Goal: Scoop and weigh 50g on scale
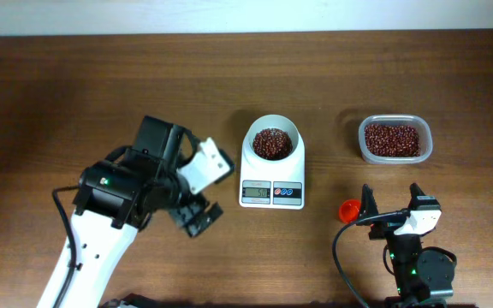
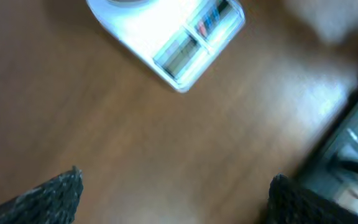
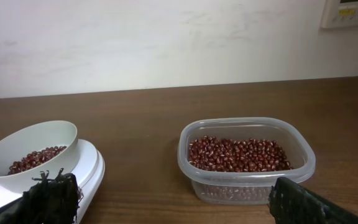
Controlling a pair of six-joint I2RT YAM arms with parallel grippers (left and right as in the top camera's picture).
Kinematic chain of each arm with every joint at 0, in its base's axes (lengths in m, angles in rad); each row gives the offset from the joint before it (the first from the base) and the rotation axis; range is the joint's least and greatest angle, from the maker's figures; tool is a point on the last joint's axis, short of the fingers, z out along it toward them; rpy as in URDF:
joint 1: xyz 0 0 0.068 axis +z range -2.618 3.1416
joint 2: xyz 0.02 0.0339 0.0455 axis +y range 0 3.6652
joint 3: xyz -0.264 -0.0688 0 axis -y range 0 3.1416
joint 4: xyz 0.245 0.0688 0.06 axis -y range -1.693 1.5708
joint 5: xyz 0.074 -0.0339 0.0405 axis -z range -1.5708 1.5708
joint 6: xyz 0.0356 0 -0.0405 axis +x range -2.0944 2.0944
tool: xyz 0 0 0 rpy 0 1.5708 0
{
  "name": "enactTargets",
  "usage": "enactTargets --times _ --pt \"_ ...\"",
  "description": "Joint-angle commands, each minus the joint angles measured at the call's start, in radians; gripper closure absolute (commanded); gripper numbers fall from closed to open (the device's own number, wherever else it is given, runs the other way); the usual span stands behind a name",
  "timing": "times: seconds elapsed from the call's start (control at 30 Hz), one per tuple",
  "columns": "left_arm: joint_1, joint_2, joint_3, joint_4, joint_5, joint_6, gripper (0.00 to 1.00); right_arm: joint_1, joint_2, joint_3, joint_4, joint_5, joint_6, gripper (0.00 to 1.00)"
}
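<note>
At centre, scale (image 1: pixel 272 174): light, rigid, probably slick; grasp base sides; left gripper (image 1: pixel 202 190) (9 o'clock), right gripper (image 1: pixel 392 205) (4 o'clock) wide open, empty

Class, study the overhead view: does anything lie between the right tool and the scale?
Yes. A small red-orange object lies on the table just beside the open right tool, on its side facing the scale. Past it, only bare wood shows up to the scale's base.

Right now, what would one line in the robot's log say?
left gripper open | right gripper open | red scoop on table by right gripper | bowl on scale has beans | tub has beans
</note>
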Motion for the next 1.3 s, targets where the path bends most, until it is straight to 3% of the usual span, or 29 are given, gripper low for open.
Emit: enactTargets --times 0.0,0.1,0.27,0.4,0.53,0.73,1.0,1.27 --pt "0.003 -0.019 0.008 -0.176 -0.016 -0.005 0.01 0.010 -0.009 -0.008 -0.003 0.012 -0.003 0.01" --pt "0.003 -0.093 0.008 -0.198 -0.028 -0.140 0.01 0.010 -0.009 -0.008 -0.003 0.012 -0.003 0.01" --pt "0.003 -0.322 0.008 -0.201 -0.089 -0.150 0.01 0.010 -0.009 -0.008 -0.003 0.012 -0.003 0.01" --pt "0.003 -0.544 0.008 -0.200 -0.190 -0.266 0.01 0.010 -0.009 -0.008 -0.003 0.012 -0.003 0.01" --pt "0.031 -0.710 -0.008 -0.197 -0.223 -0.266 0.01 0.010 -0.009 -0.008 -0.003 0.012 -0.003 0.01" --pt "0.220 -0.883 -0.024 -0.188 -0.177 -0.299 0.01 0.010 -0.009 -0.008 -0.003 0.012 -0.003 0.01" --pt "0.299 -1.135 -0.025 -0.191 -0.166 -0.299 0.01 0.010 -0.009 -0.008 -0.003 0.012 -0.003 0.01" --pt "0.356 -1.209 -0.008 -0.212 -0.163 -0.298 0.01 0.010 -0.009 -0.008 -0.003 0.012 -0.003 0.01"
